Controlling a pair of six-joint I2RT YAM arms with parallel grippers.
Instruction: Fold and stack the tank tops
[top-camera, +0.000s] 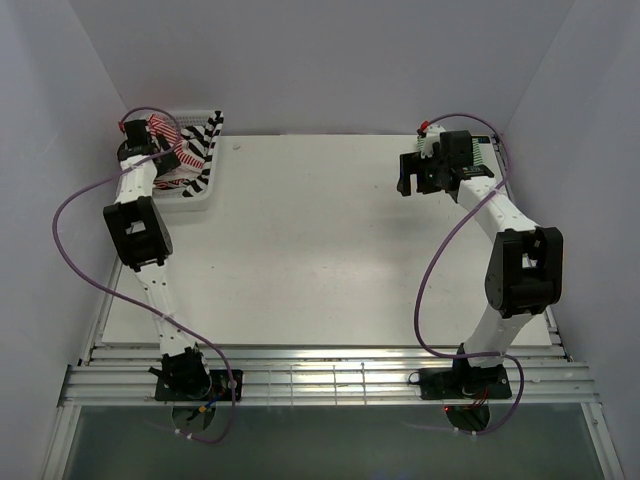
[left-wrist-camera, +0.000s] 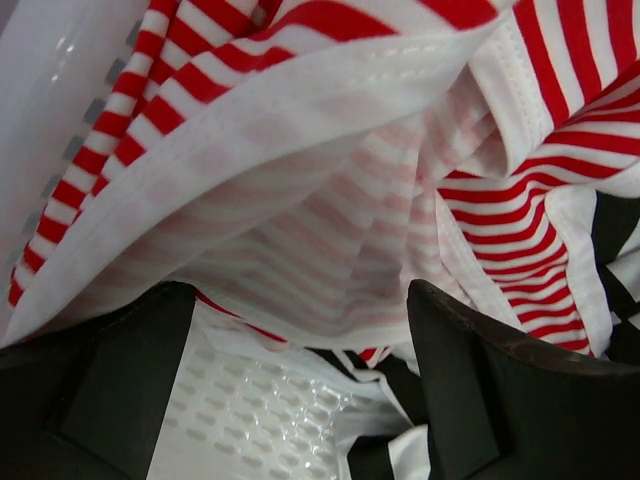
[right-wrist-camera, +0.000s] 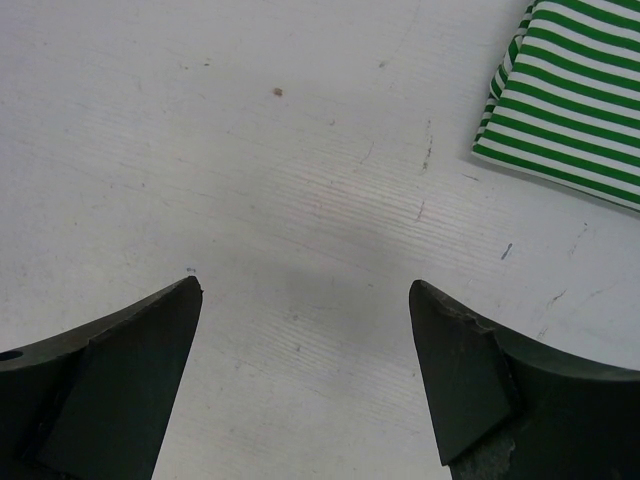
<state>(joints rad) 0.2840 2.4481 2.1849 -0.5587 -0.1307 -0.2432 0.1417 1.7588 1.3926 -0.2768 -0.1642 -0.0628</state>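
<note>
1. Your left pincer (left-wrist-camera: 298, 290) is wide open and low in the white mesh basket (left-wrist-camera: 240, 420). Folds of the red-and-white tank top (left-wrist-camera: 300, 120) lie between and ahead of its fingers (left-wrist-camera: 110, 400), but nothing is clamped.
2. If you close here, you may pinch several layers or only a seam, and the top would likely come out bunched and awkward to spread.
3. The black-and-white tank top (left-wrist-camera: 615, 225) lies against the red one and partly under it. A deep bite could drag both out together. A fingertip could also catch the mesh and tip the basket.
4. Your right pincer (right-wrist-camera: 305, 285) is just as wide open and holds nothing, with only bare counter (right-wrist-camera: 300, 150) between its fingers.
5. The green-and-white tank top (right-wrist-camera: 570, 100) lies off to one side of the right pincer, at the far right of the counter. Closing here would grab nothing, and a careless sweep could rumple what looks like a folded edge.
6. You cannot tell which part of the red top faces the left pincer, whether strap, hem or neckline, or how much cloth lies beneath.
7. From above, the left arm hides its own pincer, and the right arm covers most of the green top, so its fold is unconfirmed. The right pincer's height above the counter is also unclear.
</note>
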